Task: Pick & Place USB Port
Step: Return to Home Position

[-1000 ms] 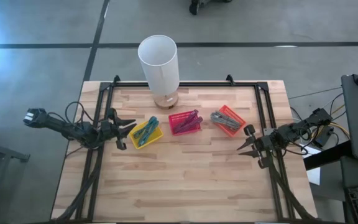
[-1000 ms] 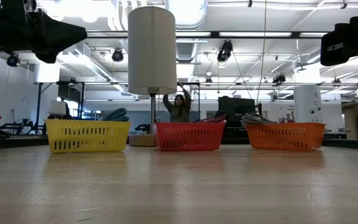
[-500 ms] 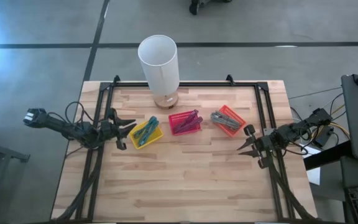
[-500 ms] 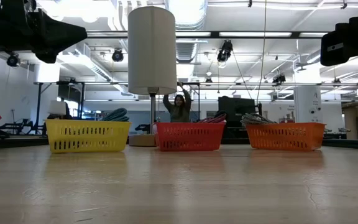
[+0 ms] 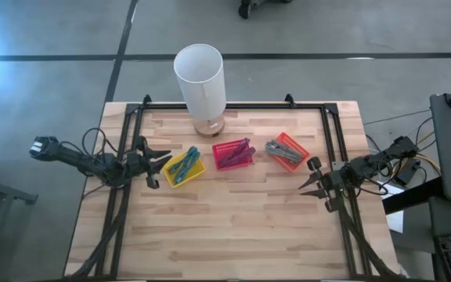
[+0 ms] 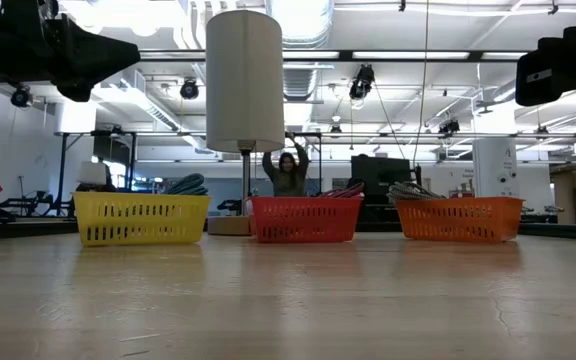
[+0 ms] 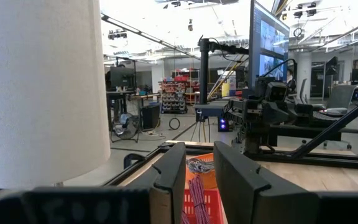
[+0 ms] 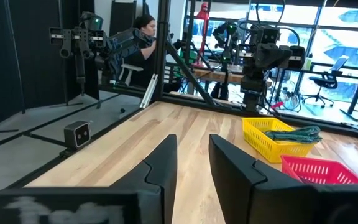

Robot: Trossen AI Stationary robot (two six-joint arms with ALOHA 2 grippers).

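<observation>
Fingers parted on left gripper (image 5: 161, 167), right gripper (image 5: 312, 190), black-white cables (image 5: 280, 150) in orange bin (image 5: 303, 150)

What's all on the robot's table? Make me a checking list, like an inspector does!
Surface: wooden table, with a black frame round it.
Job's things: yellow bin, red bin and orange bin stand in a row.
Clutter: a tall white cylinder on a wooden foot, behind the bins.
Grippers: left gripper open and empty, at the table's left edge; right gripper open and empty, at its right edge.
Cables: teal cables in the yellow bin, pink cables in the red, grey cables in the orange.
Surroundings: a person far behind the table, arms raised.
</observation>
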